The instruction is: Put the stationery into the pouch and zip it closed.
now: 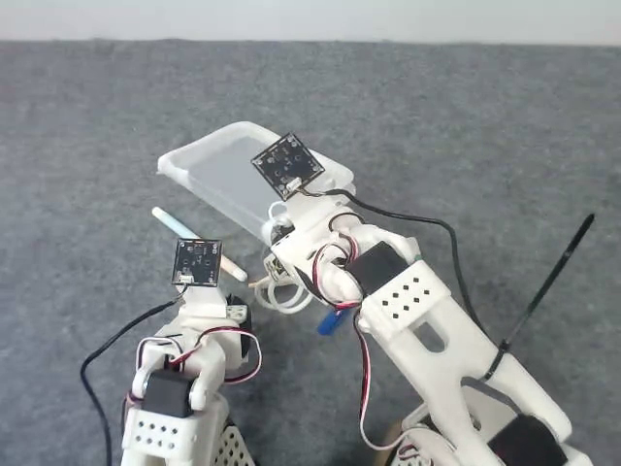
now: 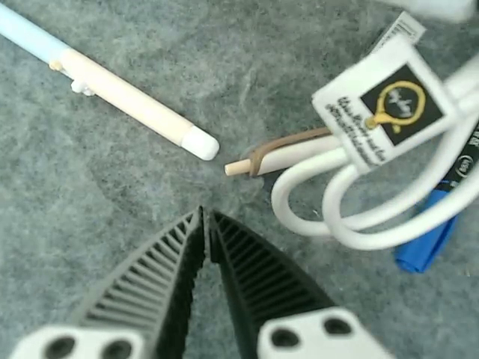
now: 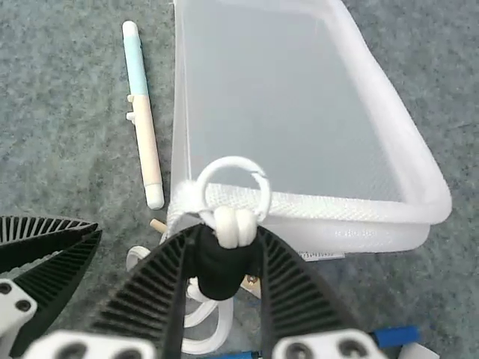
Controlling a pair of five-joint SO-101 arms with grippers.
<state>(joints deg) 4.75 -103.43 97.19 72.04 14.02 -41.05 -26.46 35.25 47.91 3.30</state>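
The right arm stretches forward, its right tool [image 3: 224,247] clamped on the zipper pull [image 3: 233,223] of the translucent white pouch [image 3: 299,112] mid-tabletop [image 1: 485,126]. The left tool [image 2: 206,217] hovers closed and empty near the blue-and-cream pen [image 2: 127,97].

The pouch [image 3: 299,97] lies on the surface [image 1: 97,116] straight ahead of the right pincer [image 3: 222,239], with its zip pull [image 3: 233,223] between that pincer's jaws. The pen [image 3: 141,112] lies alongside the pouch without touching it, one end just ahead of the left pincer [image 2: 203,217]. A thin stick [image 2: 299,149] lies just past that end, beside a coiled cable [image 2: 278,198]. A marker [image 2: 426,239] lies partly under the coil. The two pincers sit side by side near the pouch's close end.
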